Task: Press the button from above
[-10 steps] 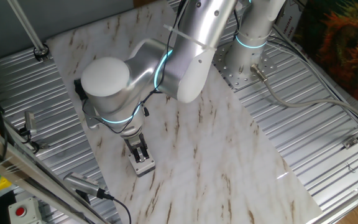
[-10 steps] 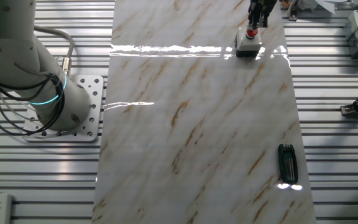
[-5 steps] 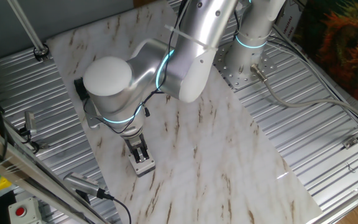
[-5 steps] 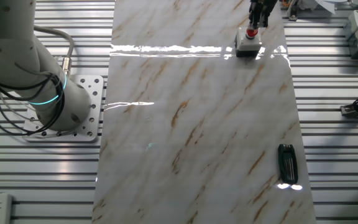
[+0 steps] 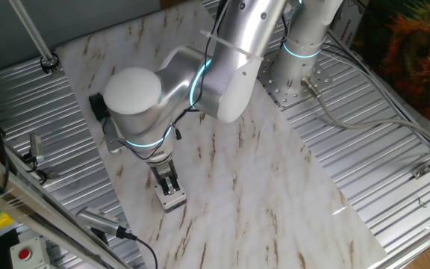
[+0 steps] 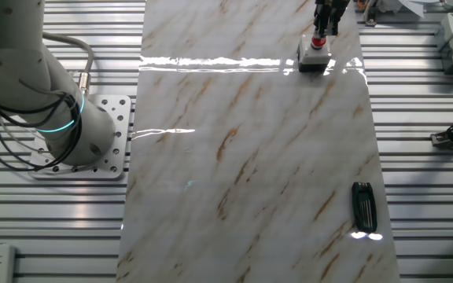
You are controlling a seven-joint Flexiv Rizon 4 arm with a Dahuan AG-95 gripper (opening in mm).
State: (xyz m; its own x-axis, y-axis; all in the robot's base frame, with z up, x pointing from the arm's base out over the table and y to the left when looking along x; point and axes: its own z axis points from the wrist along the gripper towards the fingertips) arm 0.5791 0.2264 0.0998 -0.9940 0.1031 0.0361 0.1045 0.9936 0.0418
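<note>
My gripper [image 6: 322, 31] sits over the red button [image 6: 318, 42] near the tabletop's far edge; press straight down, centred (jaw state: can't tell).

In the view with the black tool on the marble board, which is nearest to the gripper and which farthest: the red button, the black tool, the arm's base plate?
1. Red button: directly under the gripper, at the top.
2. Base plate: far left.
3. Black tool: lower right on the board.
</note>
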